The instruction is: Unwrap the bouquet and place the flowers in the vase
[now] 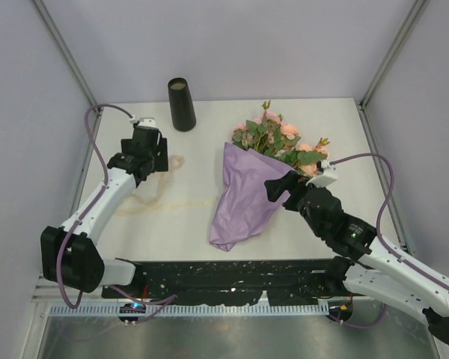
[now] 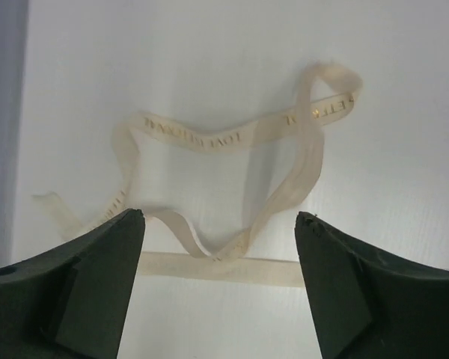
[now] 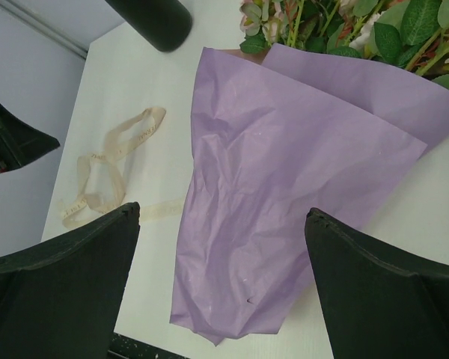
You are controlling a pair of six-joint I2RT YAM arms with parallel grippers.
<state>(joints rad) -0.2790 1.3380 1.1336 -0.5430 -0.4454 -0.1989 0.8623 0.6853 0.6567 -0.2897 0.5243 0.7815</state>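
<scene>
table (image 1: 209, 131), pale and matte, carries everything in the scene. bouquet (image 1: 247, 194) lies on its side right of the middle. its purple paper cone is wrapped around the stems, with the narrow tip toward the near edge and the wide mouth toward the far right. flowers (image 1: 273, 138), peach-pink with green leaves, spill from that mouth onto the table. in the right wrist view the creased paper (image 3: 284, 187) fills most of the picture.

right gripper (image 1: 284, 191) sits at the right edge of the cone, about halfway up. its jaws are spread wide, the paper shows between the fingers and nothing is pinched. from the overhead view i cannot tell whether a finger touches the paper.

left gripper (image 1: 138, 161) is on the left side of the table, well apart from the bouquet. it points down, jaws apart and holding nothing.

vase (image 1: 182, 105), black and upright, stands near the far edge, left of the flowers and apart from them.

ribbon (image 2: 209, 138), cream with gold lettering, lies loose in loops on the table under the left gripper's open fingers. one strand trails toward the cone.
</scene>
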